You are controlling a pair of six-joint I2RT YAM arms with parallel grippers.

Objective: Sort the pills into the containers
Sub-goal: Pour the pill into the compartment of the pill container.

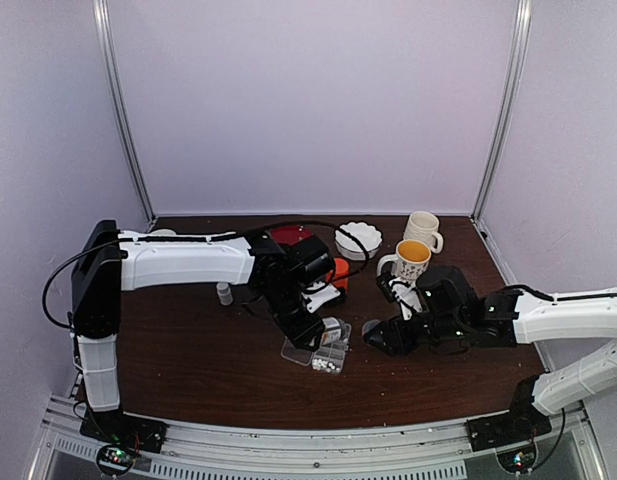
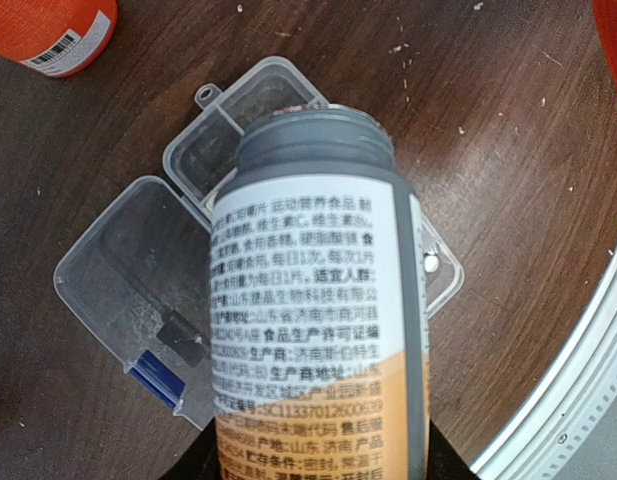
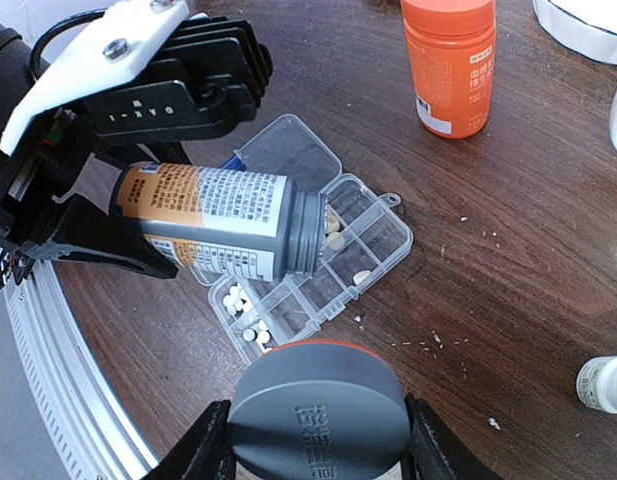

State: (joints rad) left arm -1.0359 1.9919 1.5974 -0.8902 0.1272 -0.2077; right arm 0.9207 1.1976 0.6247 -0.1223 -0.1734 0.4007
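My left gripper (image 2: 313, 462) is shut on a grey bottle (image 3: 218, 220) with a white and orange label. The bottle lies tipped on its side, its open mouth over the containers, the cells of a clear organizer (image 3: 376, 238) with its lid (image 2: 128, 260) folded open. Small white pills (image 3: 250, 325) fill a near cell. Pale yellowish pills (image 3: 335, 240) lie in cells at the bottle's mouth, and one pill (image 2: 431, 262) shows beside the bottle. Just right of the organizer, my right gripper (image 3: 318, 445) is shut on the bottle's round grey cap (image 3: 318, 410).
An orange bottle (image 3: 450, 60) stands beyond the organizer. A small white bottle (image 3: 606, 385) is to the right, another (image 1: 224, 292) stands left of my left gripper. Two mugs (image 1: 410, 260), a white bowl (image 1: 358, 238) and a red dish (image 1: 288, 235) sit at the back. Crumbs (image 3: 428, 340) dot the table.
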